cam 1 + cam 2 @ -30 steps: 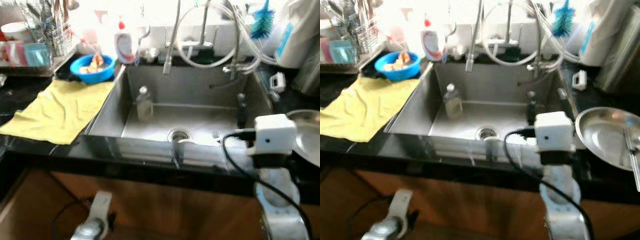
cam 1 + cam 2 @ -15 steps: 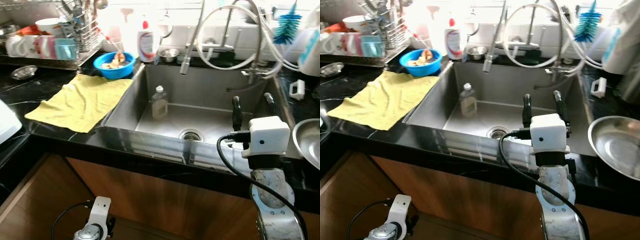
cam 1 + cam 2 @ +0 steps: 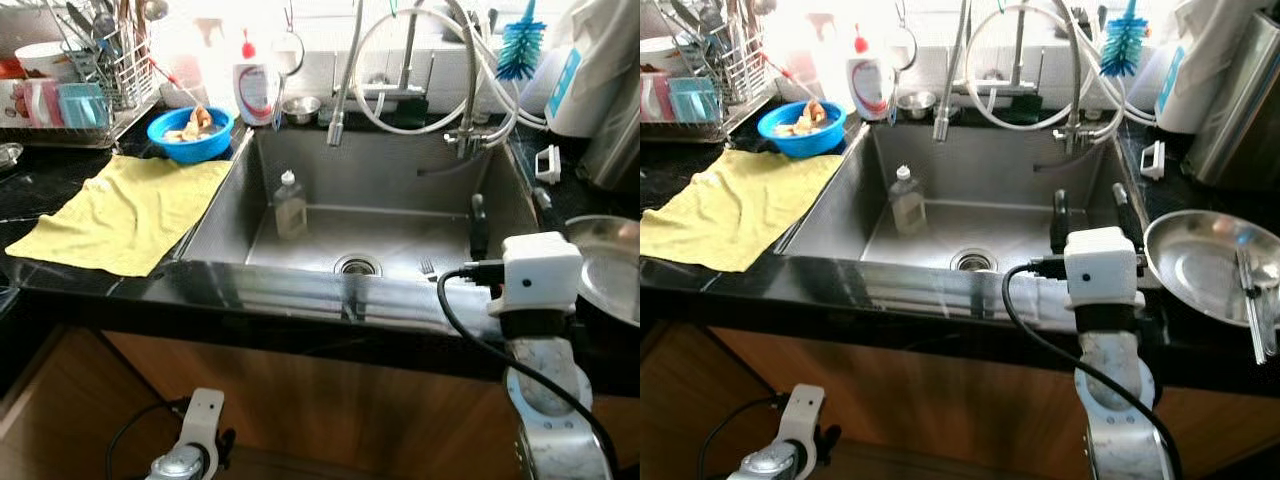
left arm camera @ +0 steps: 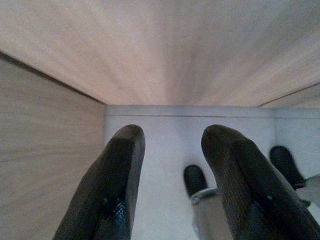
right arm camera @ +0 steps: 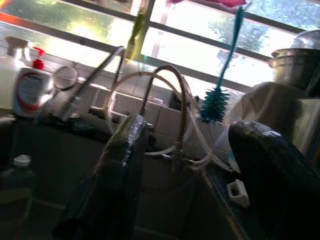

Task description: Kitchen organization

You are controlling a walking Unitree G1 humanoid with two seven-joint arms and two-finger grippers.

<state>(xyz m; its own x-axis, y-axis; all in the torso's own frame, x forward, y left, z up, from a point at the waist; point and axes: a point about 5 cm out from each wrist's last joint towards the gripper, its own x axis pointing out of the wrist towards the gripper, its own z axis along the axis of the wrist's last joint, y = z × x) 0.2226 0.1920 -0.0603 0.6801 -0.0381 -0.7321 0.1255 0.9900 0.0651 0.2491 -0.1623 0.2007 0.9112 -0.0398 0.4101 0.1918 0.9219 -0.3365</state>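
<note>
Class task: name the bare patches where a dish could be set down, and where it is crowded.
Free: the sink floor between the bottle and the fork; the yellow cloth. Crowded: the back ledge around the faucet hoses, the rack corner, and the pan on the right.

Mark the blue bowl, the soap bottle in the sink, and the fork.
blue bowl [image 3: 186, 139], left eye view, front wall.
soap bottle [image 3: 289, 209], left eye view, mid-body.
fork [image 3: 427, 267], left eye view, tines.
</note>
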